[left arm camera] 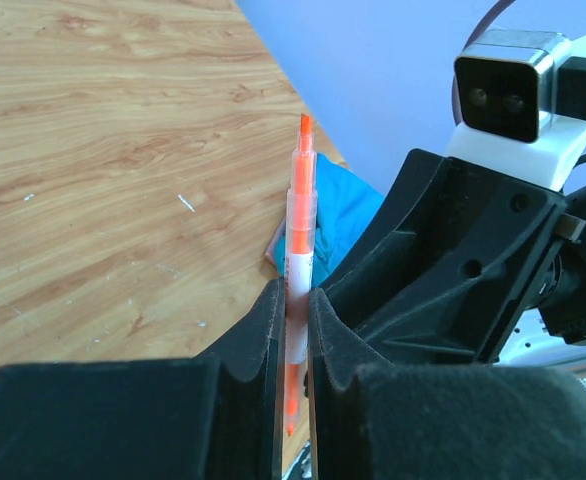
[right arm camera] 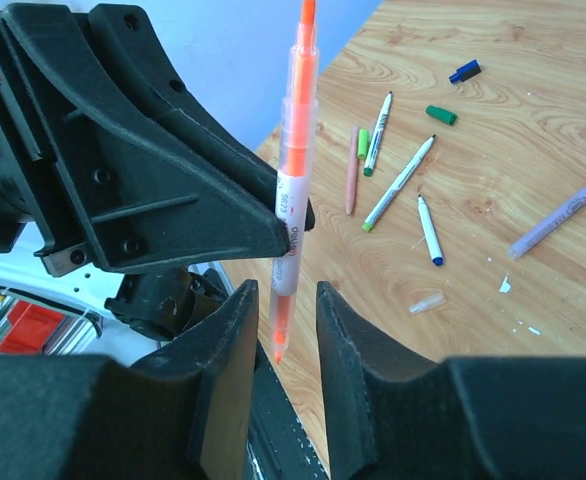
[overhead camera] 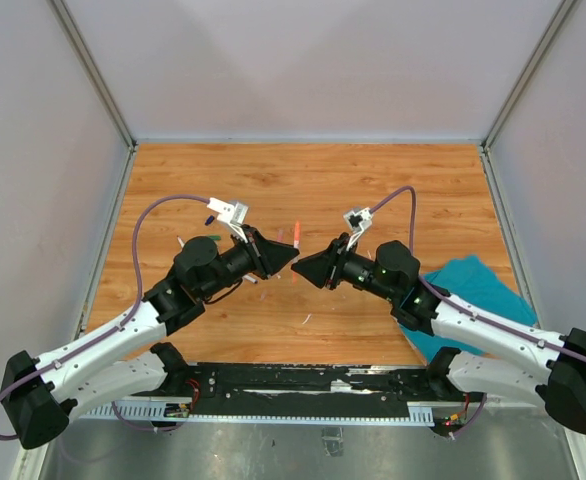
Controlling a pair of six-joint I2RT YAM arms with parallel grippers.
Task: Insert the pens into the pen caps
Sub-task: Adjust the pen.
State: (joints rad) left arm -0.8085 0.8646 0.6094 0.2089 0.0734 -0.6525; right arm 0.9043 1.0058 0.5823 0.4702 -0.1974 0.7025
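Observation:
An orange pen with a pale barrel and no caps stands upright between the two grippers; it also shows in the right wrist view and the top view. My left gripper is shut on its barrel, tip to tip with the right gripper in the top view. My right gripper is open, its jaws standing either side of the pen's lower orange tip with gaps on both sides; in the top view it faces the left one. No orange cap is visible.
Several loose pens lie on the wood table: a pink one, a green-tipped one, a blue-tipped one, a pink-purple one. A dark blue cap, green cap and clear cap lie nearby. A teal cloth is at right.

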